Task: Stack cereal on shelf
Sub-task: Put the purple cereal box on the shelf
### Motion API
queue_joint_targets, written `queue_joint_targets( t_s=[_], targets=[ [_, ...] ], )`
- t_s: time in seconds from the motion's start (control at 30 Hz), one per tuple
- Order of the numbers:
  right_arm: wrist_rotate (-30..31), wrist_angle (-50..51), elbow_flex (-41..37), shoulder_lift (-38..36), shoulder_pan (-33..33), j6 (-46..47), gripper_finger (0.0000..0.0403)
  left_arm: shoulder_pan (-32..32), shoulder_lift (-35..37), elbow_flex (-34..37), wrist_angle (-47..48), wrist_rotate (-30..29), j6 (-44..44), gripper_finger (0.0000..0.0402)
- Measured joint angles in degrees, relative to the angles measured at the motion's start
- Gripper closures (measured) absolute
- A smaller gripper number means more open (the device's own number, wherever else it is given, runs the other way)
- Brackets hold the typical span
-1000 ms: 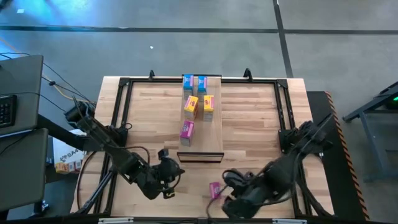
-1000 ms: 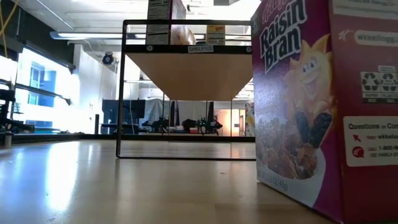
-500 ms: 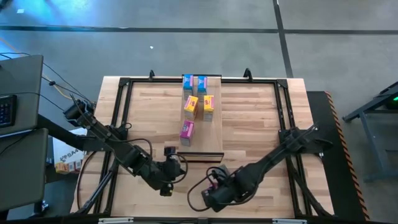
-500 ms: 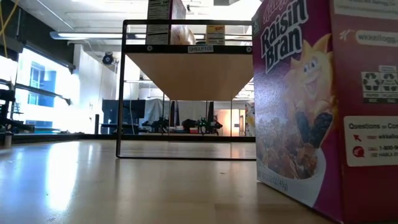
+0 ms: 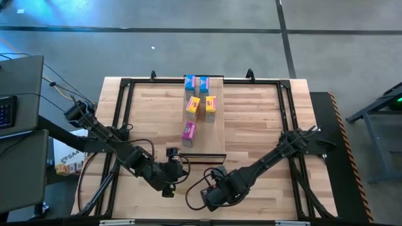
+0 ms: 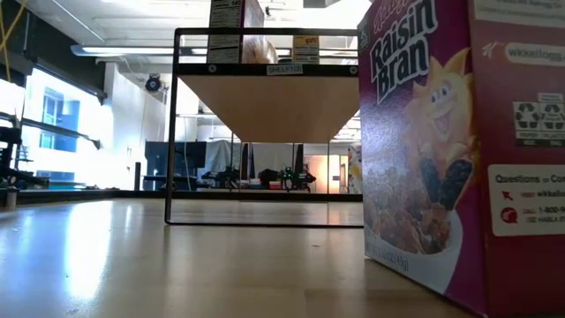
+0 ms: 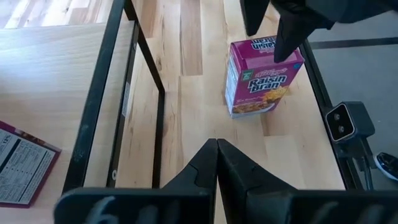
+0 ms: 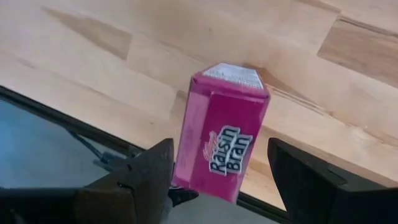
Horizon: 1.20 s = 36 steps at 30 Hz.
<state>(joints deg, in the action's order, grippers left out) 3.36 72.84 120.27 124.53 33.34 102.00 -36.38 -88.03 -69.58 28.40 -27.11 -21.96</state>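
Raisin Bran box (image 6: 463,150) cut off by the low view's right and top edges, mostly hidden under the right gripper (image 5: 217,188) from above, shelf boxes' (image 5: 196,103) print too small to read, second pink box (image 7: 22,165) cropped in left wrist view

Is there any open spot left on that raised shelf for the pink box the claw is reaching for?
Yes. On the shelf, the strip beside the lone pink box and toward the dark front edge is bare. The far end is crowded: two blue boxes, then two yellow ones. The right claw stands open above the last pink box on the tabletop, whose flanks are also bare.
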Motion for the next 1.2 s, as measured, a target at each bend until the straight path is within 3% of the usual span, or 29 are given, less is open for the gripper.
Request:
queue_joint_targets(
  t_s=[0.9,1.03,1.2],
  targets=[
    [2.2,0.3,0.0,3.7,0.0,1.1,0.0159,-0.4,2.0,0.0,0.3,0.1,0.2,0.0401],
    [0.9,0.8,0.0,4.1,0.0,1.2,0.0188,-1.6,7.0,0.0,0.5,-1.0,2.6,0.0401],
    [0.6,1.9,0.0,4.1,0.1,0.3,0.0259,-2.6,14.5,0.0,2.2,-5.7,5.6,0.0402]
  ],
)
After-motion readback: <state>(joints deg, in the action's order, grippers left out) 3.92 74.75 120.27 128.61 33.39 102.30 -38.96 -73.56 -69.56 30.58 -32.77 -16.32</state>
